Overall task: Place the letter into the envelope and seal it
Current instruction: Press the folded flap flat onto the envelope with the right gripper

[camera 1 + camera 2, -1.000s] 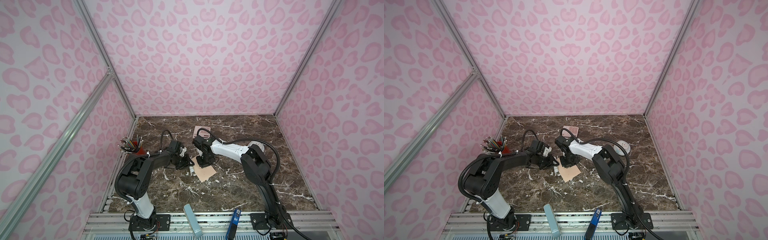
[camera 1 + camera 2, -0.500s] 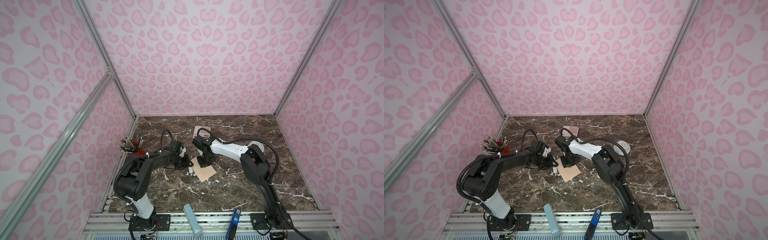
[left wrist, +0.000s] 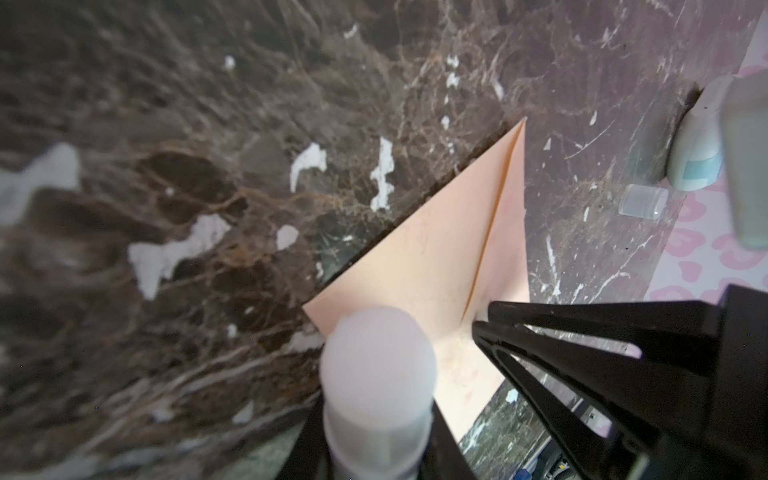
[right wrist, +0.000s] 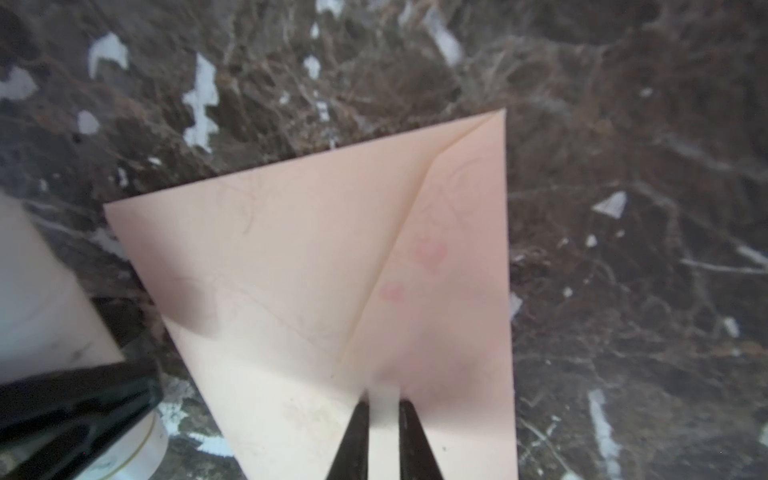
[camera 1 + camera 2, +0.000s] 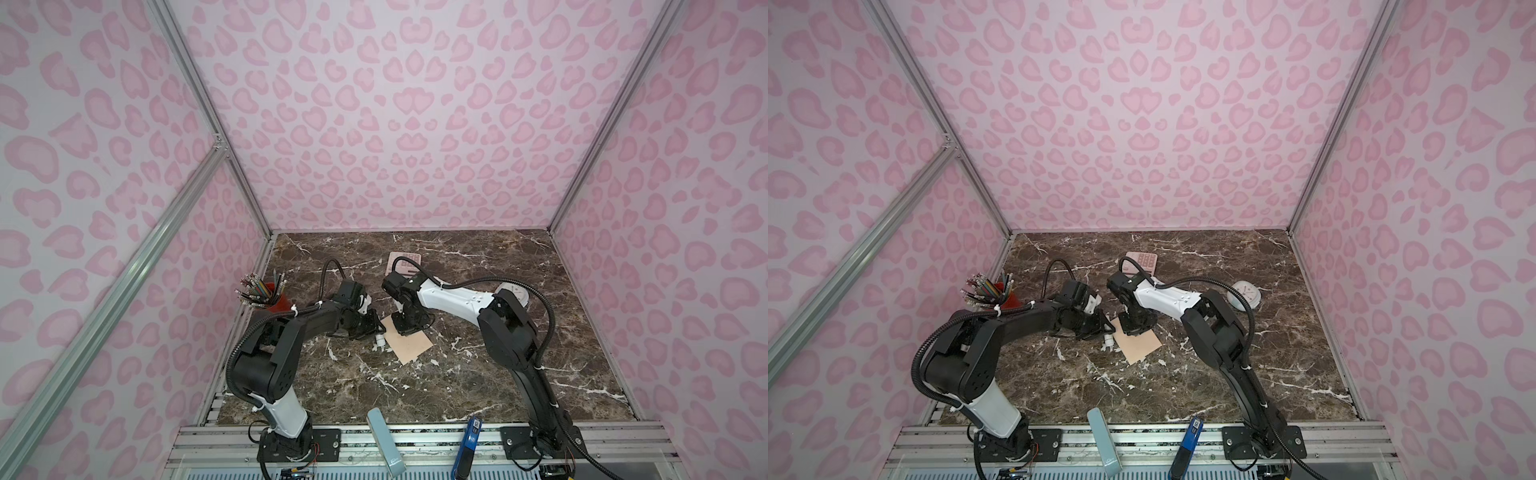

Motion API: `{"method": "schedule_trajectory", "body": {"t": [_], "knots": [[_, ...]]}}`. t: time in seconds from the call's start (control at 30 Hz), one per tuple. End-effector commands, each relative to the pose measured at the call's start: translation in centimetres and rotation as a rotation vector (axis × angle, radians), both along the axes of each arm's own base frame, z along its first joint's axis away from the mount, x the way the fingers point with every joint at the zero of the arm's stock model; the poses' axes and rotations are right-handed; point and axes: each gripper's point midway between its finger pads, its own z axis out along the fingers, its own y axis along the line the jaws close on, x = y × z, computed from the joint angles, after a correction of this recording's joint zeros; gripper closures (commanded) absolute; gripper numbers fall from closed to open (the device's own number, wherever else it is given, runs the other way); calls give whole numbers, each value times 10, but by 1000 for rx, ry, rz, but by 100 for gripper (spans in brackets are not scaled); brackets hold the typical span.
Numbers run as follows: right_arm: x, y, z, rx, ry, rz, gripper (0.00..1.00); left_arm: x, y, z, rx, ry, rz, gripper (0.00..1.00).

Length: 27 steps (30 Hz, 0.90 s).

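The peach-tan envelope [image 5: 409, 347] [image 5: 1140, 344] lies flat on the marble table, its pointed flap folded down over the body [image 4: 311, 257] [image 3: 436, 257]. The letter is out of view. My right gripper [image 5: 405, 330] [image 5: 1133, 330] [image 4: 383, 409] points down on the envelope's far end. Its tips rest on the flap with only a narrow gap between them and nothing in it. My left gripper [image 5: 374, 332] [image 3: 376, 419] lies low at the envelope's left edge, shut on a white glue stick [image 3: 378, 365] [image 5: 380, 341] whose tip is beside the envelope, over bare marble.
A pink calculator [image 5: 405, 262] lies behind the right arm and a white round clock [image 5: 513, 293] at the right. A red cup of pencils [image 5: 270, 297] stands by the left wall. A small clear cap [image 3: 642, 201] sits on the table. Two tools rest on the front rail [image 5: 384, 440].
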Motion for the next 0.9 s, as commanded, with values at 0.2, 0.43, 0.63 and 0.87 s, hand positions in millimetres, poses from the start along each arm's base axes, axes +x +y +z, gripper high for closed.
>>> {"method": "schedule_trajectory", "body": {"t": [0.2,0.43,0.63,0.87], "knots": [[-30,-4,-41,-55,141,-21,84,-6,4,14,5,-29,-6,96],[-33,0,-42,-56,145,-15,79,-6,5,21,4,-42,-9,96],[-35,0,-45,-59,153,-15,76,-7,6,27,6,-54,-5,96],[-37,2,-46,-53,159,-12,76,-6,7,31,8,-62,-4,96]]}}
